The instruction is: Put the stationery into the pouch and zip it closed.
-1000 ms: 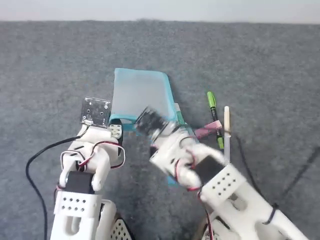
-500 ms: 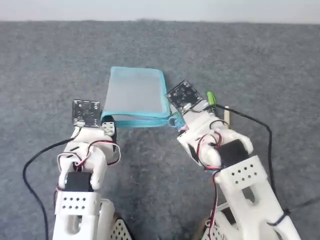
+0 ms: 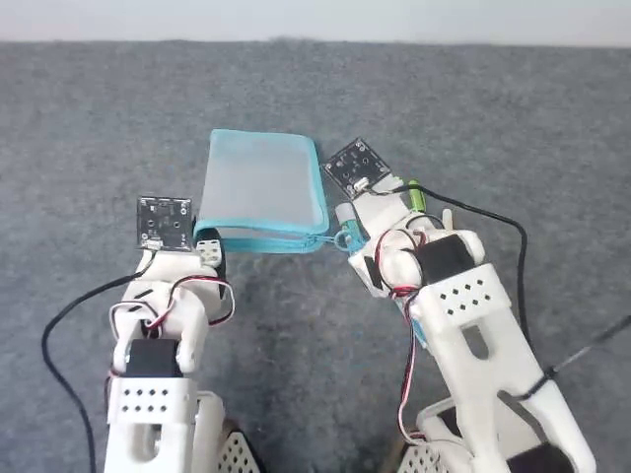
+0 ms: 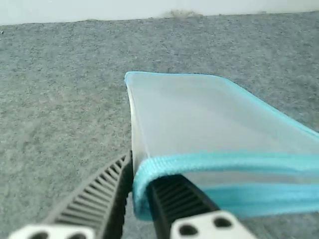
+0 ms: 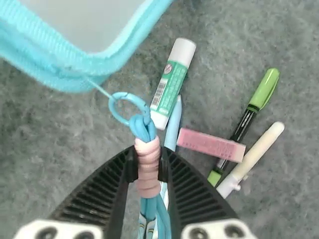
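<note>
The translucent pouch [image 3: 261, 187] with teal trim lies on the grey carpet, its zip edge stretched between both grippers. My left gripper [image 3: 209, 246] is shut on the pouch's near left corner [image 4: 142, 181]. At the pouch's right corner, my right gripper [image 3: 347, 239] is shut on the zipper pull [image 5: 147, 159], a blue cord with a pink bead and a teal ring [image 5: 128, 107]. Outside the pouch, just beyond that gripper, lie a glue stick [image 5: 169, 79], a pink eraser [image 5: 210, 144], a green pen [image 5: 249, 117], a white pen [image 5: 251, 157] and a light blue pen [image 5: 173, 124].
Grey carpet [image 3: 513, 118] covers the table, with open room behind and to both sides of the pouch. A black cable [image 3: 493, 222] loops over the right arm, and another [image 3: 59, 325] trails beside the left arm.
My right gripper swung from over the pouch's front out to its right corner, drawing the zipper pull along. The pouch turned and slid left and back, and the left gripper shifted left with it.
</note>
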Robot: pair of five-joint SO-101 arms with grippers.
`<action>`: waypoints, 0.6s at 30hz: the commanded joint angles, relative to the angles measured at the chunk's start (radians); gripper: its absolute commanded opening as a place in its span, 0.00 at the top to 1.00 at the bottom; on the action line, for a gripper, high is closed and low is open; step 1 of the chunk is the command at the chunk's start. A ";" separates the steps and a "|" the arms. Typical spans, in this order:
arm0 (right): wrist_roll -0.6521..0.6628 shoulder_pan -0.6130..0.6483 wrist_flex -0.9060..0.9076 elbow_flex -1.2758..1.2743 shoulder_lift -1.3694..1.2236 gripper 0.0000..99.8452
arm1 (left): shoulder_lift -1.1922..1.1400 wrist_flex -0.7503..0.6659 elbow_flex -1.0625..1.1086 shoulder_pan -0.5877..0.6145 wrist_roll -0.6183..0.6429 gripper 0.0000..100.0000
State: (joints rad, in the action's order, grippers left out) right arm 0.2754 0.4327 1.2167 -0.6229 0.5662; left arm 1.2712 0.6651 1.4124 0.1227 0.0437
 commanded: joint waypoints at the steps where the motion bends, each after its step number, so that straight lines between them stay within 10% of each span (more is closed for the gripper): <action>1: 0.061 -0.033 0.143 0.064 0.054 0.86 | 0.002 -0.040 -0.002 0.028 0.009 0.99; 10: 0.153 -0.156 0.265 0.060 0.104 0.73 | 0.002 -0.124 0.033 0.124 0.009 0.99; 18: -0.021 -0.315 0.128 0.060 -0.166 0.74 | 0.002 -0.120 0.036 0.124 0.009 0.99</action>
State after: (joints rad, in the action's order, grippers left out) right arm 0.3168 0.1611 1.4131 -0.6137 0.5094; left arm 1.2712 0.5777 1.4630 0.2394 0.0437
